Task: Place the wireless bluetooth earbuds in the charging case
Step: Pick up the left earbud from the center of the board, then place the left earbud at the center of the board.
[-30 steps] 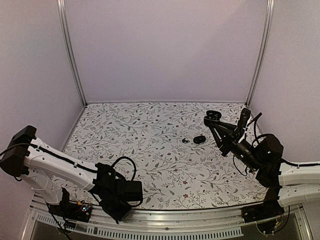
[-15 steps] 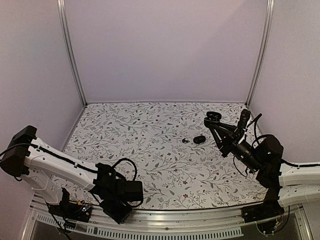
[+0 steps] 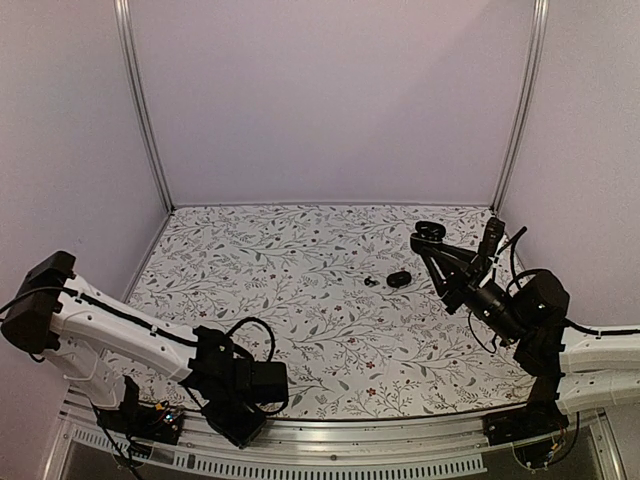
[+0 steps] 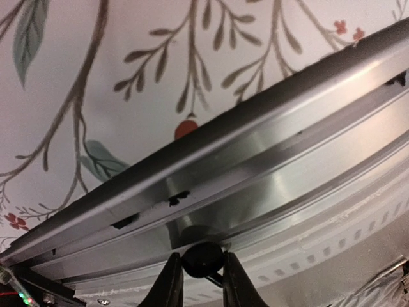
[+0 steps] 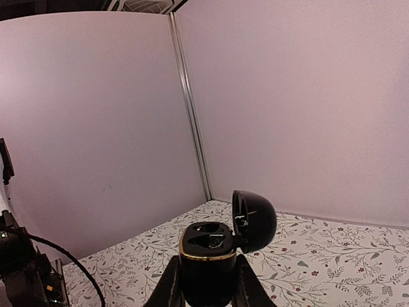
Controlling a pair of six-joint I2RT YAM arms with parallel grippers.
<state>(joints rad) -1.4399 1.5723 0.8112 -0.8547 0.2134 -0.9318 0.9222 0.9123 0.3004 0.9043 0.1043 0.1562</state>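
At far right, raised right hand point(image 5: 204, 274) grips charging case point(image 5: 206, 252) (lid open).

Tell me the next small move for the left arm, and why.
Probably raise the left gripper from over the near rail and start carrying it toward the right gripper. It pinches a small black round piece, likely an earbud, low at the table's edge. The right one holds the charging case raised, with its lid open, ready to receive it.

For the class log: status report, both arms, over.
Left gripper shut on earbud, over near rail. Right gripper shut on charging case, lid open, raised. Second earbud loose on table. No obstruction seen.
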